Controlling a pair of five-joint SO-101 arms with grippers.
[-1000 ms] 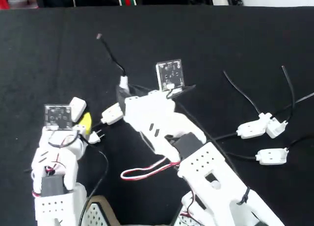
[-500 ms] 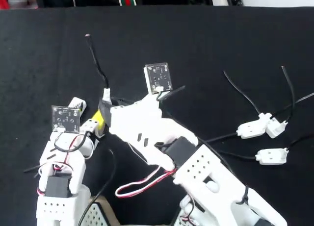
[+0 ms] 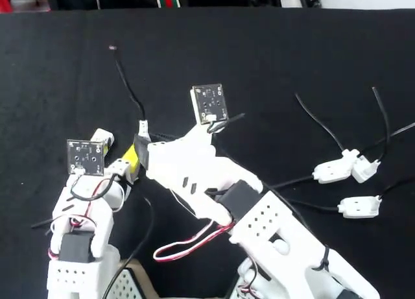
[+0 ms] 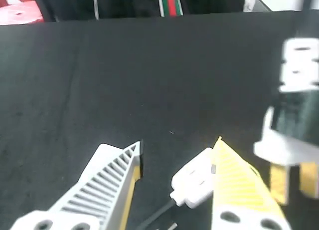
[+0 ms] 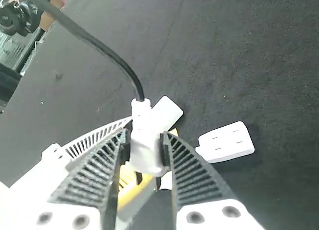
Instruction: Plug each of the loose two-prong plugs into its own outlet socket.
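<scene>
A table [image 3: 272, 39] covered in black cloth is spread across the whole high view. Near its right edge two white connector bodies [image 3: 343, 165] are laid touching one another. A third white connector [image 3: 358, 207] is laid apart from them on the side nearer the arms, and thin black cords [image 3: 319, 122] are trailed from them over the cloth. In the right wrist view a flat white outlet socket [image 5: 227, 141] is laid slots up on the cloth, and in the high view a black cord [image 3: 128, 86] is stretched toward the far left to a bare end.
</scene>
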